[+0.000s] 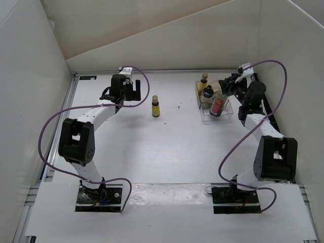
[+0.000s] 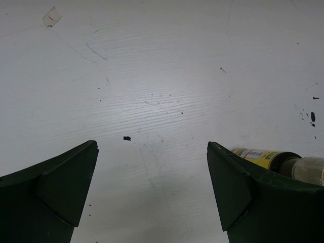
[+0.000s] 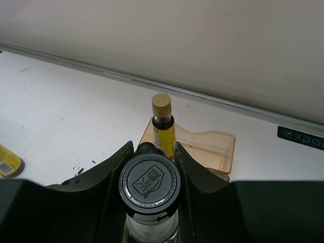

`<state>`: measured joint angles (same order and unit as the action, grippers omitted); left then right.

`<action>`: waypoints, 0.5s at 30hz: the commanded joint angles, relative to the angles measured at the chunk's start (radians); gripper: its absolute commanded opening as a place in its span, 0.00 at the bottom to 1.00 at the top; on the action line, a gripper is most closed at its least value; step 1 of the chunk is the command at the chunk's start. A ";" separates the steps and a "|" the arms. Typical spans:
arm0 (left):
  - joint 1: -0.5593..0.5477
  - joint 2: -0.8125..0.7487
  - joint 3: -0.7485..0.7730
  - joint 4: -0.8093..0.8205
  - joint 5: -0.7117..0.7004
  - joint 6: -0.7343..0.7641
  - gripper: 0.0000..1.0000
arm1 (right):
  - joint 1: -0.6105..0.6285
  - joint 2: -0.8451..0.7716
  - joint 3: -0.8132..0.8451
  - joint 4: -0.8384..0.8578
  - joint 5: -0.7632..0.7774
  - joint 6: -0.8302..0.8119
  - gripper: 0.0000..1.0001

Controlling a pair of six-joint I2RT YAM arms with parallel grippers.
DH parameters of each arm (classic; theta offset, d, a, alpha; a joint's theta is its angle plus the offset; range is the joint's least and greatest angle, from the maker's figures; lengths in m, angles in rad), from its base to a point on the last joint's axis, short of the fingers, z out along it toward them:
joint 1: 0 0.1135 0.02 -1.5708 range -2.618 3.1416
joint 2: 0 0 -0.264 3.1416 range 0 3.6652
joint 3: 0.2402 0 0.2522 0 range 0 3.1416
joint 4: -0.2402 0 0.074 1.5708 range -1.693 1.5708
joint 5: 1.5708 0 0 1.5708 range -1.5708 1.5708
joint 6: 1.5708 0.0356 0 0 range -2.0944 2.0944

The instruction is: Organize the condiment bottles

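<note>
My right gripper (image 1: 226,91) (image 3: 152,149) is shut on the black cap of the tall clear bottle (image 1: 217,105) (image 3: 149,185), which has a red label and stands in the clear box (image 1: 226,114) (image 3: 212,147). Behind it in the box are the squat black-capped bottle (image 1: 207,92) (image 3: 146,149) and a yellow-amber bottle (image 1: 204,80) (image 3: 163,126). The second yellow-amber bottle (image 1: 156,106) (image 2: 260,156) (image 3: 7,163) stands alone on the table. My left gripper (image 1: 125,89) (image 2: 152,177) is open and empty, left of that bottle, with bare table between its fingers.
White walls close in the table on the left, back and right. The box sits at the back right near the right wall. A metal rail (image 1: 152,72) runs along the back edge. Purple cables loop off both arms.
</note>
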<state>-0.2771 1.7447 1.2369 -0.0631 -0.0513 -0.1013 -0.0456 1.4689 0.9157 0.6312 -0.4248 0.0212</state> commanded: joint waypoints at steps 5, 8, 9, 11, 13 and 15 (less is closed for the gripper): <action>-0.004 0.003 0.045 -0.006 -0.004 0.011 1.00 | 0.012 0.011 0.034 0.229 -0.020 0.020 0.00; -0.004 0.012 0.047 -0.006 -0.007 0.009 1.00 | 0.024 0.018 0.031 0.232 -0.023 0.020 0.00; -0.005 0.010 0.047 -0.006 -0.007 0.011 1.00 | 0.036 0.022 0.026 0.234 -0.025 0.023 0.00; -0.004 0.012 0.045 -0.001 -0.007 0.009 1.00 | 0.044 0.028 0.025 0.236 -0.032 0.023 0.00; -0.002 0.013 0.041 -0.003 -0.007 0.011 1.00 | 0.073 0.036 0.023 0.236 -0.032 0.022 0.00; 0.001 0.010 0.038 0.000 -0.007 0.011 1.00 | 0.087 0.042 0.020 0.237 -0.034 0.022 0.00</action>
<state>-0.2771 1.7679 1.2495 -0.0692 -0.0517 -0.0944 0.0105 1.5242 0.9131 0.6926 -0.4393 0.0269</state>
